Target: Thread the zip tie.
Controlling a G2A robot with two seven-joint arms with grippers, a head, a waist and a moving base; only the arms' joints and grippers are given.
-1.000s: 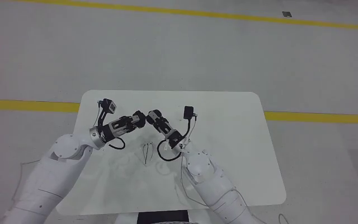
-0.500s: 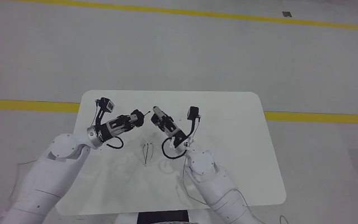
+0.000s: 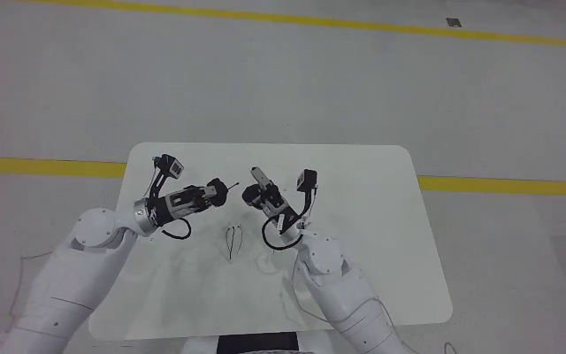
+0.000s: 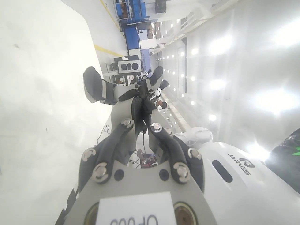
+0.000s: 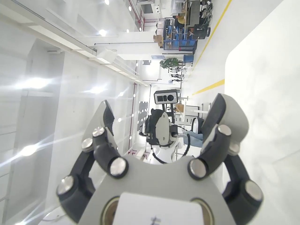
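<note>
Top view shows us that the two grippers, which were met tip to tip one second ago, now stand apart. The right gripper (image 3: pixel 255 174) has drawn back to its own side, and the left gripper (image 3: pixel 221 189) has gone back a little as well. In the right wrist view the right gripper (image 5: pixel 164 113) is spread wide with nothing between its fingers. The left gripper is pressed together on the zip tie (image 4: pixel 140 101), and a thin black end (image 3: pixel 235 186) of it sticks out toward the right arm.

We judge from this that the right arm has let go of the tie, so the tie now hangs on the left side alone, above the table (image 3: pixel 371 177). We cannot tell if the tail has already passed through the head, because the dark strap is too small and tangled to read.

For moving there is good room. Both grippers are over the middle of the table, well apart from every edge. The spare ties (image 3: pixel 233 241) lie nearer to the robot, under the gap between the arms, so a low approach there could disturb them.
</note>
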